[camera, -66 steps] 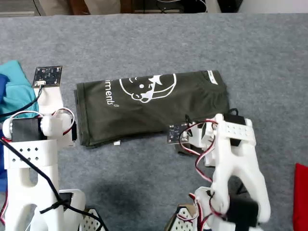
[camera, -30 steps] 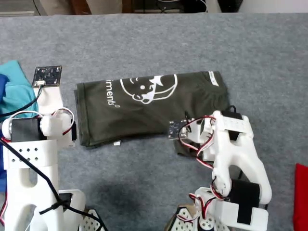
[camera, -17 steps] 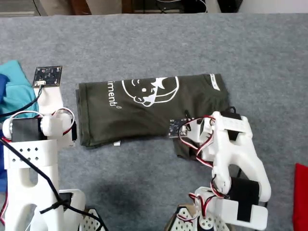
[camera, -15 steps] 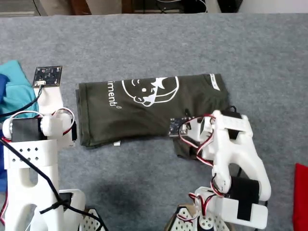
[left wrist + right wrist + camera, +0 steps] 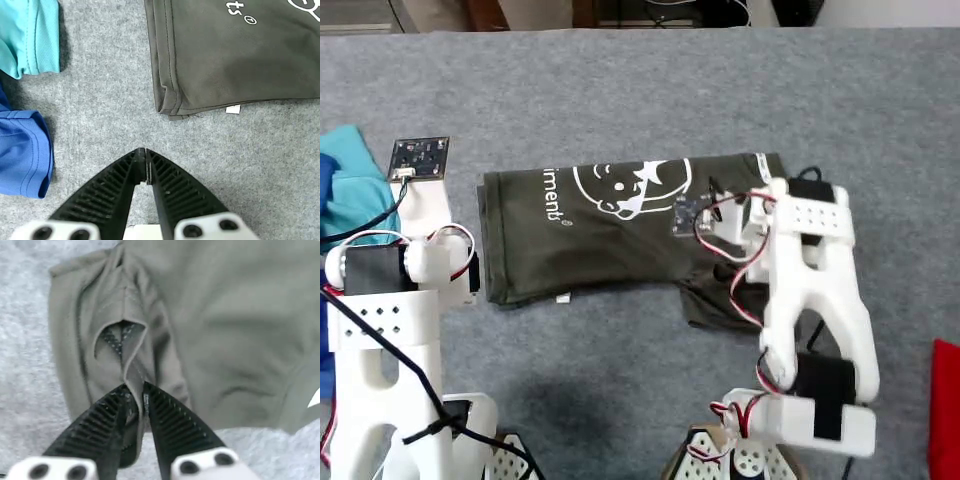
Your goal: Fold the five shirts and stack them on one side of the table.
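Observation:
A dark olive shirt (image 5: 610,225) with a white print lies folded lengthwise across the table's middle. My right arm (image 5: 807,260) stands over its right end. In the right wrist view my right gripper (image 5: 134,395) is shut on a raised fold of the olive shirt (image 5: 225,330), with bunched fabric trailing toward the table's near side (image 5: 715,305). My left arm (image 5: 395,270) stands left of the shirt. Its gripper (image 5: 145,165) is shut with nothing in it, over bare felt just short of the shirt's corner (image 5: 172,107).
A teal shirt (image 5: 350,180) (image 5: 30,35) and a blue shirt (image 5: 22,152) lie at the table's left edge beside my left arm. A red cloth (image 5: 945,400) shows at the right edge. The grey felt table (image 5: 620,90) is bare beyond the olive shirt.
My right arm has moved toward the far side over the shirt, pulling its pinched fabric along; loose cloth now trails near it. The left arm has not moved.

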You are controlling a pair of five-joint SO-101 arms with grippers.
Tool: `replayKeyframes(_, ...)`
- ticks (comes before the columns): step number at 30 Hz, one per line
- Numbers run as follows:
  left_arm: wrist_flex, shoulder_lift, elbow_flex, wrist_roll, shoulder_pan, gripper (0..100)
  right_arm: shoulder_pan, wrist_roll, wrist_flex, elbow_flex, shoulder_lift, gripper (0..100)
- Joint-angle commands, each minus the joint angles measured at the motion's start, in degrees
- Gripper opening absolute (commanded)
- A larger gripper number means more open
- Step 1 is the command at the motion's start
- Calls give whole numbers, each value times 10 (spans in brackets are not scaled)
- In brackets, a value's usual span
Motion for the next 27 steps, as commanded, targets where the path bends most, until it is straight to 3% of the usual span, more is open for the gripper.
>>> replayKeyframes(1, 3, -4, -30, -3, -6, 20, -17, -4, 21, -88, 52, 5)
replayKeyframes(13, 0, 0, -27, -4, -6, 20, -15, -6, 117, -422, 285, 5)
replayKeyframes(23, -1, 1, -27, -5, -6, 20, -17, -6, 138, -541, 342, 9)
replayKeyframes(27, -2, 1, -26, -5, -5, 20, -18, -7, 137, -544, 350, 122)
